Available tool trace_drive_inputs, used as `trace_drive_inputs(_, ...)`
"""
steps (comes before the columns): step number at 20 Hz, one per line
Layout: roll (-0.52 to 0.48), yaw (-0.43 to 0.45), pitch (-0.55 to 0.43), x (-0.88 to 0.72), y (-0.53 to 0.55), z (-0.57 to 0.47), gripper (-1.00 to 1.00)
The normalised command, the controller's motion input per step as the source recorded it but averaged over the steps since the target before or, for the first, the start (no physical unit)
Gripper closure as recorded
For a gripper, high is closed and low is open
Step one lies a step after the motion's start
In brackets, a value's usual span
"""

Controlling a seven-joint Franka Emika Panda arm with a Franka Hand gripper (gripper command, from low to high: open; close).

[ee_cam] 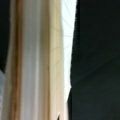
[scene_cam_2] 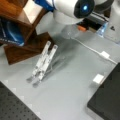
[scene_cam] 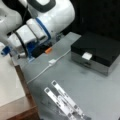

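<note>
My white arm reaches toward a front view's left, over the top of a wooden shelf. Of the gripper only a blue-tipped end shows at that view's left edge, close to the shelf; its fingers are hidden but for a blue fingertip. In a front view the arm fills the top, and a blue part sits beside the shelf's pale panel. The wrist view is filled by a cream and tan upright surface very close up, with darkness to its right.
On the grey table lie a folding stand of two silver bars, a black box on a silver base, a white cable with a plug and a small orange piece. A blue book stands in the shelf.
</note>
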Motion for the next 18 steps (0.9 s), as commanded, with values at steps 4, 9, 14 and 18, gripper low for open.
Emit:
trace_drive_inputs(4,-0.089,0.195,-0.028,-0.18,-0.11,0.04,1.00)
trace_drive_inputs(9,-0.014,0.186,-0.038,-0.19,-0.12,0.04,1.00)
trace_drive_inputs(14,0.012,0.198,-0.043,-0.18,-0.11,0.02,1.00)
trace_drive_inputs(18,0.016,0.206,-0.050,-0.17,-0.08,-0.01,1.00)
